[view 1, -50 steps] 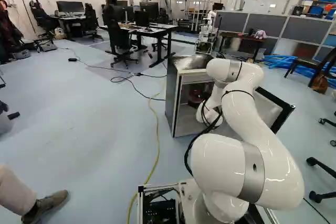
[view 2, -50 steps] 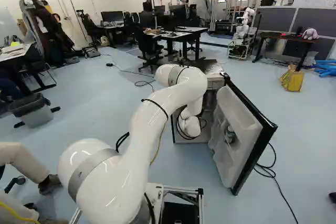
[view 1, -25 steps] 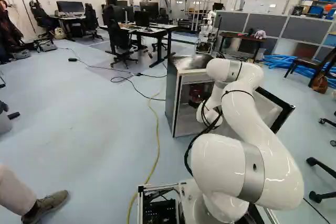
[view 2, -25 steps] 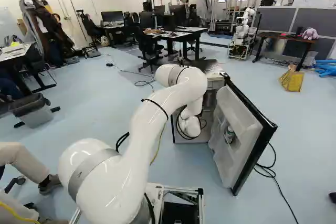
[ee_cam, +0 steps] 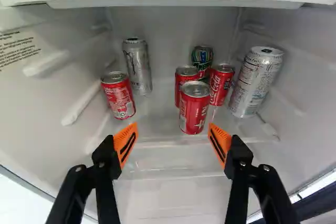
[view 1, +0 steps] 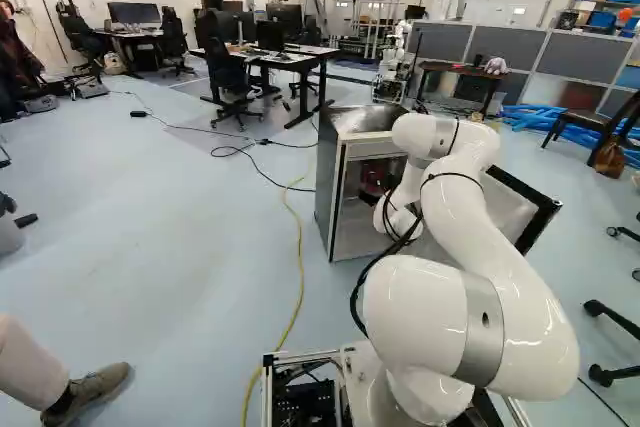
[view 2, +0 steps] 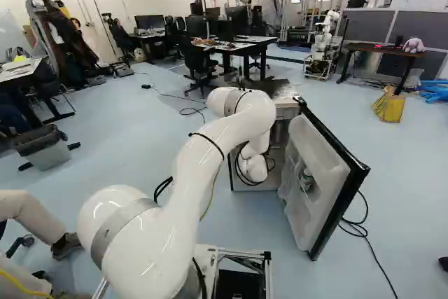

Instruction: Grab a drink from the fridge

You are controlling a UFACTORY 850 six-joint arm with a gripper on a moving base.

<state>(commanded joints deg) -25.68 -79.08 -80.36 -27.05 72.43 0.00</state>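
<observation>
Orange-padded gripper [ee_cam: 172,132] stands wide and empty, facing into the open compact refrigerator [view 1: 326,182]. With gripper-forward as twelve o'clock, the nearest red soda can [ee_cam: 194,110] stands upright toward one; a silver can [ee_cam: 137,67] stands at eleven. Judged step: approach. Next move: advance, centre on the red can, then close.
</observation>
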